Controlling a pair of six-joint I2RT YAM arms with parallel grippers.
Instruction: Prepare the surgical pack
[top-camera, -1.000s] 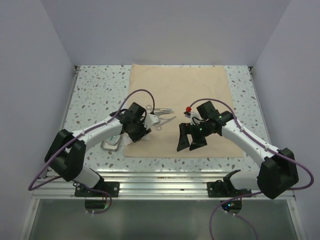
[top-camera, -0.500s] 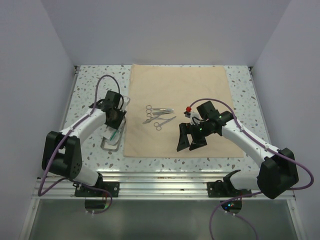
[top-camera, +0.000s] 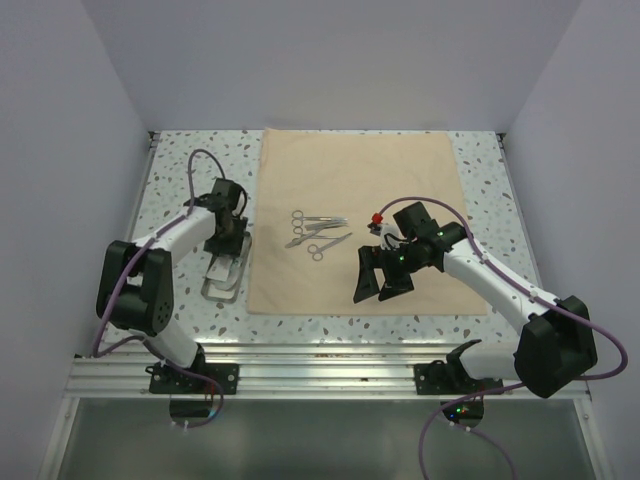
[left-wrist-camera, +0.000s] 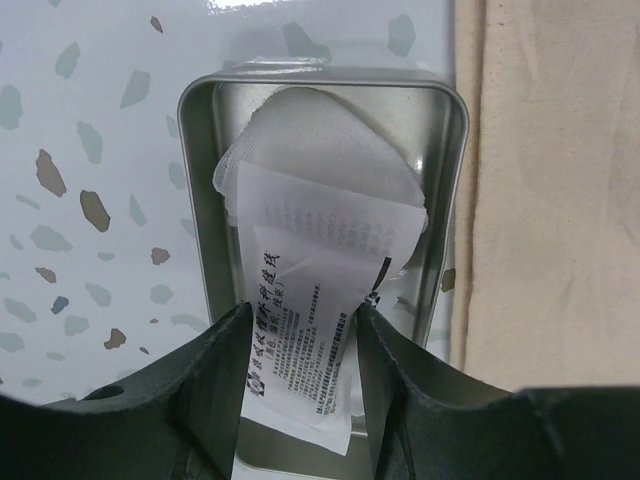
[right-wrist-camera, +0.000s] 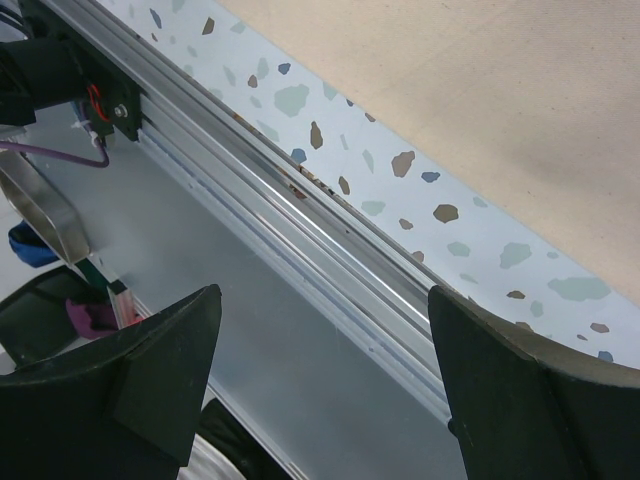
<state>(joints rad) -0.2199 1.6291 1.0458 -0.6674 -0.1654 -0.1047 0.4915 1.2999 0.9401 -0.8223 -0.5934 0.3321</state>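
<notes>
- The left gripper (left-wrist-camera: 302, 322) is down over the steel tray (left-wrist-camera: 455, 180), pinching a white printed packet (left-wrist-camera: 300, 280) between its fingers.
- White gauze (left-wrist-camera: 320, 140) lies in the tray beneath the packet.
- The tray sits just left of the beige cloth (top-camera: 400, 180).
- The scissors (top-camera: 315, 232) lie on the cloth, left of centre.
- The right gripper (top-camera: 381, 283) hangs wide open over the cloth's near part.

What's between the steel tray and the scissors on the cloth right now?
Nothing loose: only a thin strip of speckled table, then bare beige cloth, separates the steel tray from the scissors. The top external view shows it.
</notes>
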